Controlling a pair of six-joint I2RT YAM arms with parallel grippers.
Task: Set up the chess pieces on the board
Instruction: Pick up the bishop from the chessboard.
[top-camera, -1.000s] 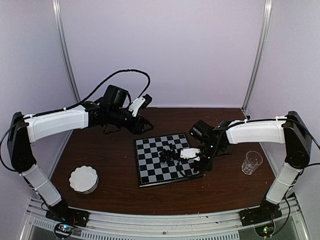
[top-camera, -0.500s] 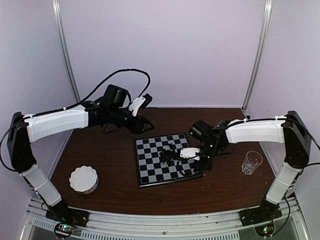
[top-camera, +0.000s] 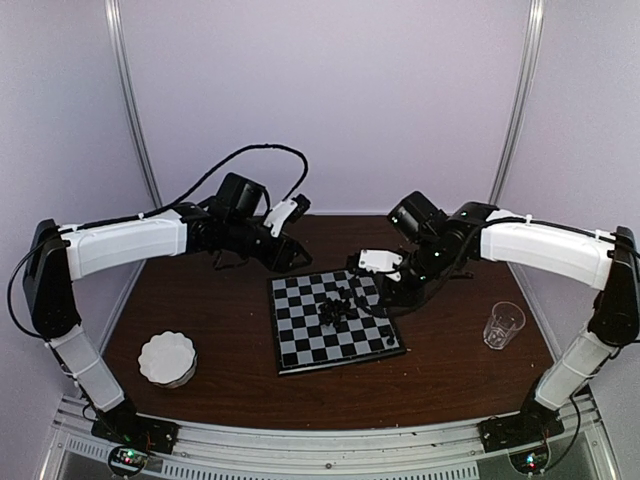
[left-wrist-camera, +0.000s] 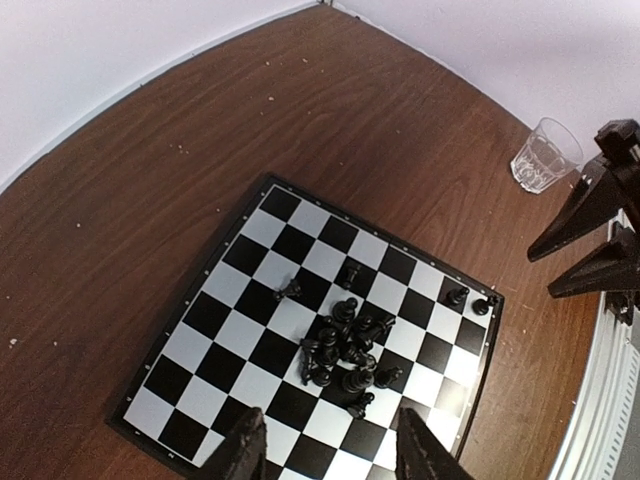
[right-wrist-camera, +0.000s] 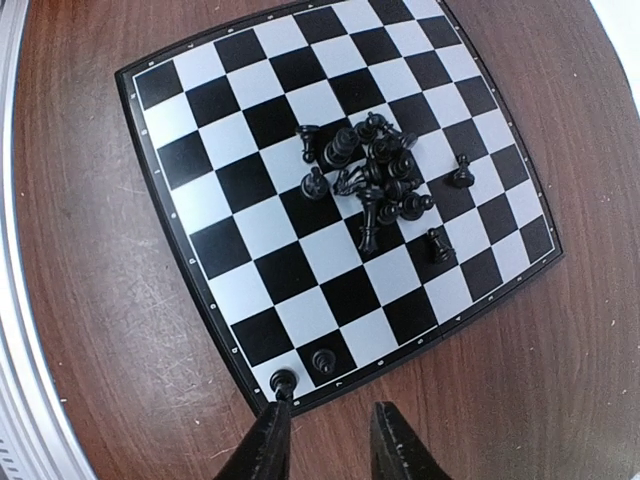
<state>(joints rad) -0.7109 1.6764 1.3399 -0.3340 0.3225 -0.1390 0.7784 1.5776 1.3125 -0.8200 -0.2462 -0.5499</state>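
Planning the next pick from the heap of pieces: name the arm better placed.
Left, probably. The left hand, open, has the heap just ahead of it; the right hand sits at the board rim beside two corner pieces.

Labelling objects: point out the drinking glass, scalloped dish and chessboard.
drinking glass (top-camera: 503, 325): top external view, side wall.
scalloped dish (top-camera: 167, 358): top external view, bare centre.
chessboard (top-camera: 300, 346): top external view, bare square.

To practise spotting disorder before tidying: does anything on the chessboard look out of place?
Yes. Most of the chess pieces lie heaped in the middle of the board, some apparently toppled, not lined up; only two pieces stand at one corner.
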